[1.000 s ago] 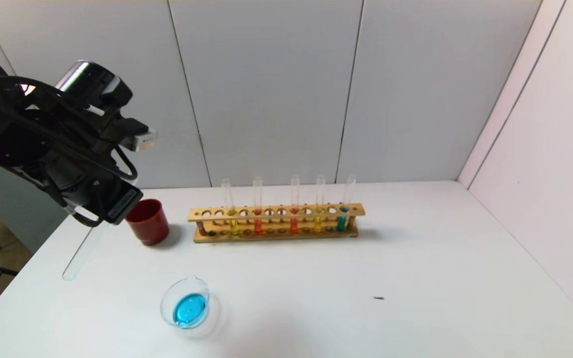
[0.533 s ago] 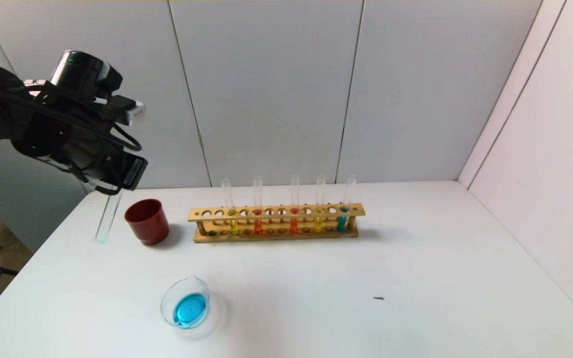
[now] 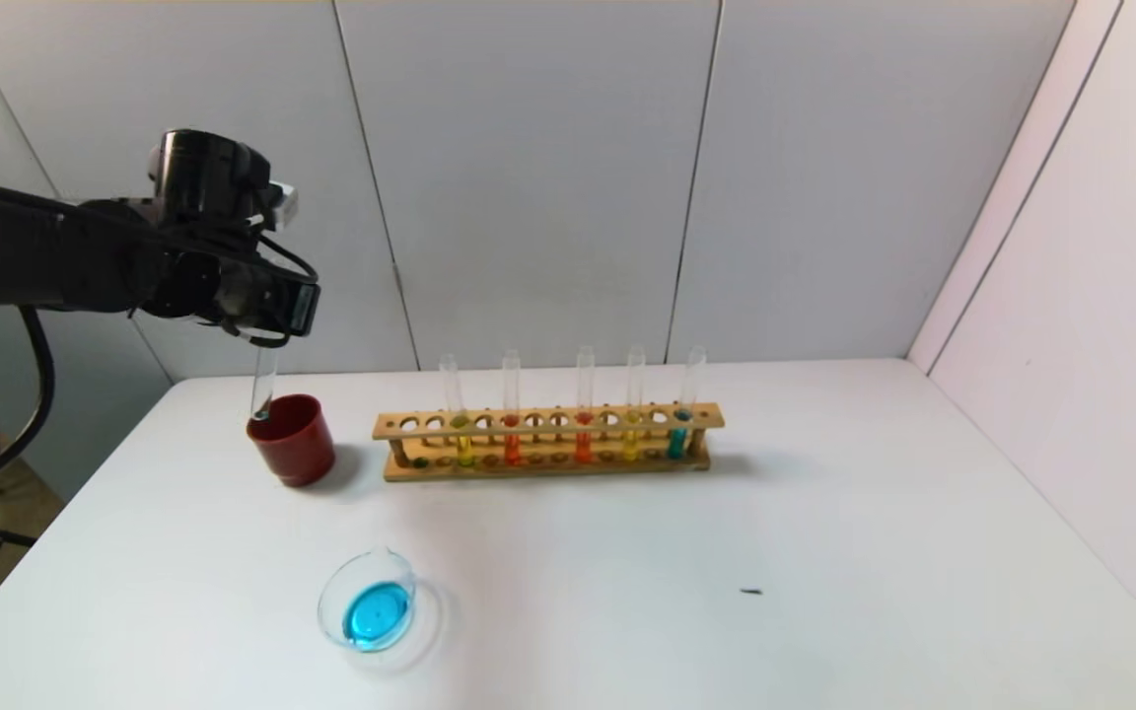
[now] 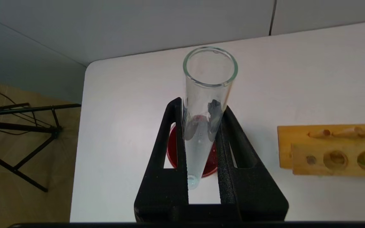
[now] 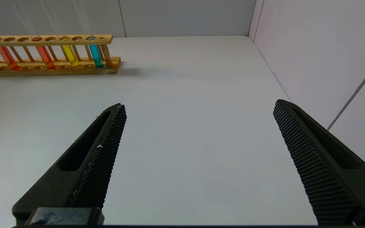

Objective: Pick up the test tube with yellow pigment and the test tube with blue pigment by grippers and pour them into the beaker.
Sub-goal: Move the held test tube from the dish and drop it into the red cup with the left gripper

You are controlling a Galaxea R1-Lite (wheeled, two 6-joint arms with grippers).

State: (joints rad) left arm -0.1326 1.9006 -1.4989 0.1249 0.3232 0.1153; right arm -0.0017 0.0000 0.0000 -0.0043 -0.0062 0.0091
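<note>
Currently: beaker (image 3: 368,611) holding blue liquid, nearer than red cup (image 3: 293,440); emptied test tube with blue pigment (image 3: 262,388) upright over cup, clamped by left gripper (image 3: 267,325); right gripper (image 5: 198,164) wide open, empty.

Wooden test tube rack (image 4: 331,150) cut off by the frame edge beside the left gripper (image 4: 203,148), dark red opaque cup (image 4: 173,152) below mostly hidden behind its black fingers (image 4: 233,148), right gripper (image 5: 198,161) bases cut off, its arm unseen from the head camera
</note>
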